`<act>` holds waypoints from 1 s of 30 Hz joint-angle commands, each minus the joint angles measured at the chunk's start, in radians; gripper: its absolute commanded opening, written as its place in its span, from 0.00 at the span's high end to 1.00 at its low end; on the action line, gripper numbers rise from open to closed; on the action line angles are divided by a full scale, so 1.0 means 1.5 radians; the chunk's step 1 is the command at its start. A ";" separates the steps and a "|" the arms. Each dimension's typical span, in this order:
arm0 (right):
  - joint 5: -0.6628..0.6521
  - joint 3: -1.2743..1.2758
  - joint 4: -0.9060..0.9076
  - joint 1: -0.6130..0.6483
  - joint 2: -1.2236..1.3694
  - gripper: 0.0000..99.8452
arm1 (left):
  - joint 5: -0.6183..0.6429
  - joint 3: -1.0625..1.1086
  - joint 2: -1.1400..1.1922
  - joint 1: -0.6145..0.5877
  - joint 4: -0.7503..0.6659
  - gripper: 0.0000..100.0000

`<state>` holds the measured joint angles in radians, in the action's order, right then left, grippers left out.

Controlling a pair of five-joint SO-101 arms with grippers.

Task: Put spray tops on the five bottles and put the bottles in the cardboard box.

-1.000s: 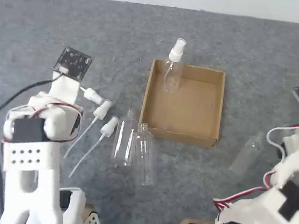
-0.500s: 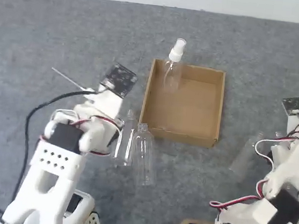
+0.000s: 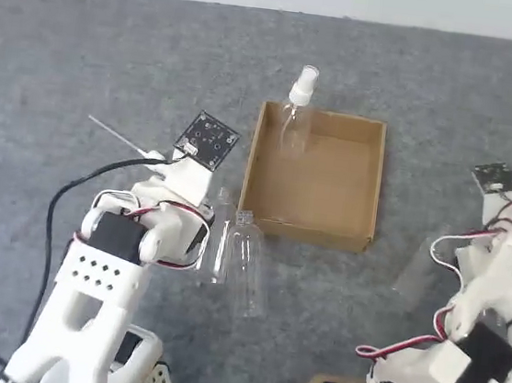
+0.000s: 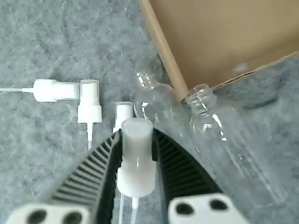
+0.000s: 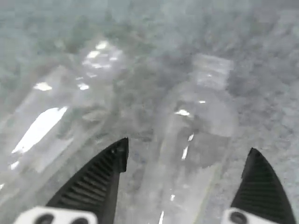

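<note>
While the left pincer (image 4: 137,135) pinches a white spray top (image 4: 136,161) by its body, thin dip tube sticking out free, the right pincer (image 5: 188,149) stands spread wide astride a clear bottle (image 5: 198,126) lying on the grey tabletop (image 3: 114,55); a neighbour bottle (image 5: 56,107) lies just beside it; whether either jaw touches plastic I cannot tell.

Two open-necked bottles lie side by side against the near left corner of the cardboard box (image 3: 331,186): the first open bottle (image 4: 156,100) and the second open bottle (image 4: 224,140); three loose spray tops (image 4: 88,106) rest near them; one capped bottle (image 3: 295,122) stands upright in the box's far left corner.

Judging by looks, the bottles are light, thin-walled and smooth; lying down they would roll, and a hard squeeze would likely dent them or pop them out of the jaws; across the body, just below the shoulder, seems the safest hold. The spray top looks small and rigid, but its tube looks bendy; a hold on the collar would leave the tube free to enter a neck.
</note>
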<state>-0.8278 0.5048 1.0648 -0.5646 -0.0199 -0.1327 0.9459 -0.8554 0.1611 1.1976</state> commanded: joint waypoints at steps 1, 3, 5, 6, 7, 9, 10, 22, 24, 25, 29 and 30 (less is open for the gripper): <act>0.014 -0.126 0.085 0.023 -0.034 0.68 | 0.008 -0.004 -0.021 0.002 -0.018 0.99; 0.039 -0.177 0.107 0.026 -0.018 0.69 | 0.008 -0.004 -0.021 0.002 -0.018 0.99; 0.049 -0.220 0.116 0.031 0.017 0.69 | 0.008 -0.004 -0.021 0.002 -0.018 0.99; 0.049 -0.238 0.124 0.031 0.039 0.69 | 0.008 -0.004 -0.021 0.002 -0.018 0.99; 0.048 -0.257 0.137 0.031 0.064 0.69 | 0.008 -0.004 -0.021 0.002 -0.018 0.99; 0.047 -0.285 0.154 0.029 0.108 0.69 | 0.008 -0.003 -0.021 0.002 -0.018 0.99; 0.046 -0.295 0.156 0.025 0.126 0.69 | 0.008 -0.003 -0.021 0.002 -0.018 0.99; 0.047 -0.317 0.130 0.019 0.235 0.79 | 0.008 -0.003 -0.021 0.002 -0.018 0.99; 0.047 -0.316 0.133 0.013 0.245 0.81 | 0.008 -0.003 -0.021 0.002 -0.018 0.99; 0.047 -0.318 0.132 0.012 0.249 0.81 | 0.008 -0.003 -0.021 0.002 -0.018 0.99; 0.046 -0.318 0.129 0.005 0.249 0.88 | 0.008 -0.003 -0.021 0.002 -0.018 0.99; 0.046 -0.319 0.129 0.003 0.247 0.91 | 0.008 -0.003 -0.021 0.002 -0.018 0.99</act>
<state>-0.7695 0.0905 1.2735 -0.5416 0.3790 -0.1327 0.9459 -0.8554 0.1611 1.1976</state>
